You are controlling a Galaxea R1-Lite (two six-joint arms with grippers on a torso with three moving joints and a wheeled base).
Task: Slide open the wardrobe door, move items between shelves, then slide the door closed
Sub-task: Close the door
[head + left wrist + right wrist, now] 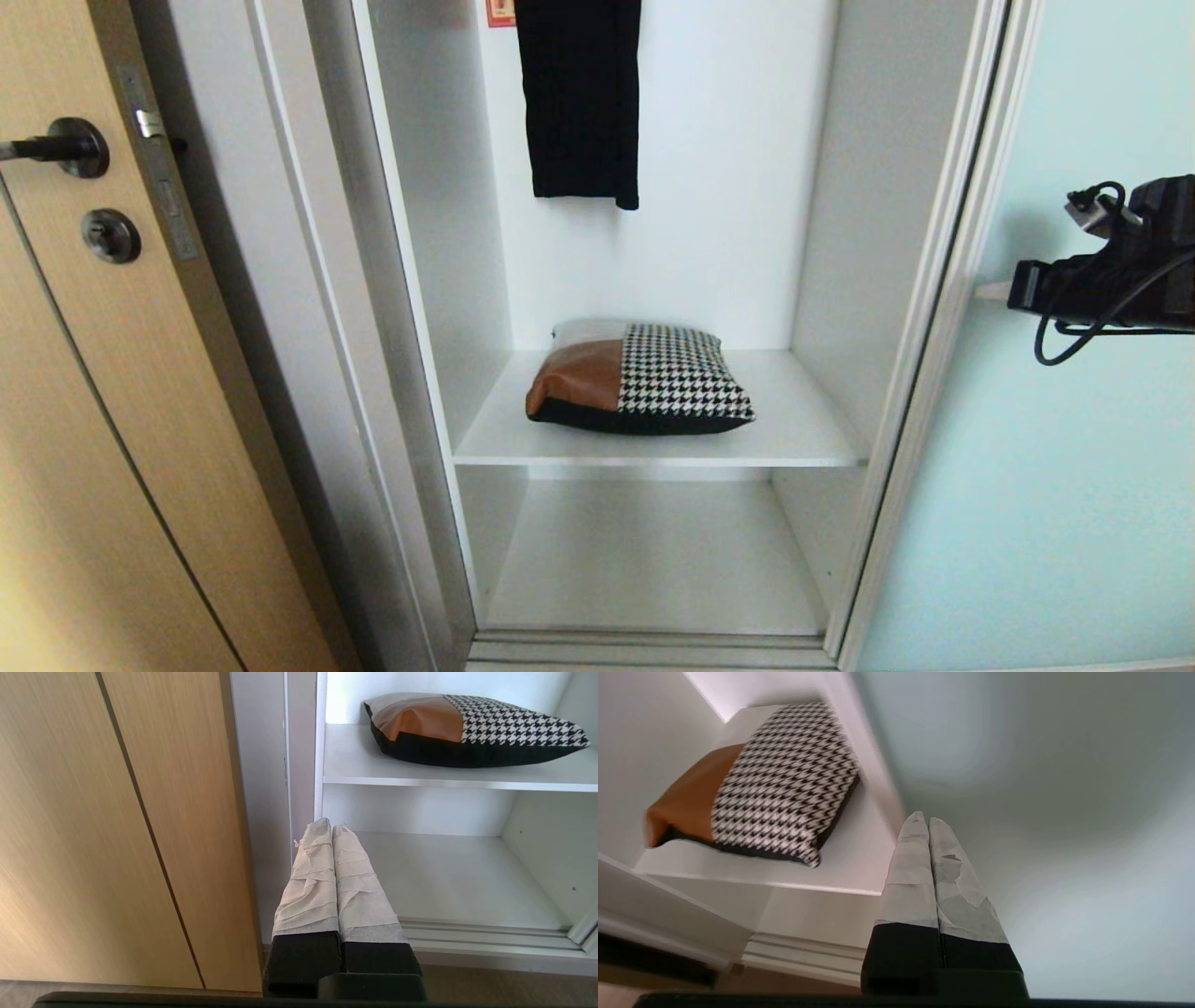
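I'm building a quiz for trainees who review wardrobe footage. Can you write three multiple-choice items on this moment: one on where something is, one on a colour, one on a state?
1. Where does the cushion lie?
A. on the upper shelf
B. on the lower shelf
C. on the floor outside the wardrobe

2. What colour is the garment hanging above the cushion?
A. white
B. tan
C. black

3. How does the sliding wardrobe door stand?
A. slid aside to the right, the compartment open
B. drawn fully across the compartment
C. lifted off its track

Answers:
1. A: the head view shows the cushion on the upper board, with the lower one bare.
2. C: the cloth hanging against the white back wall is black.
3. A: the frosted panel sits right of the opening, and both shelves are in plain sight.
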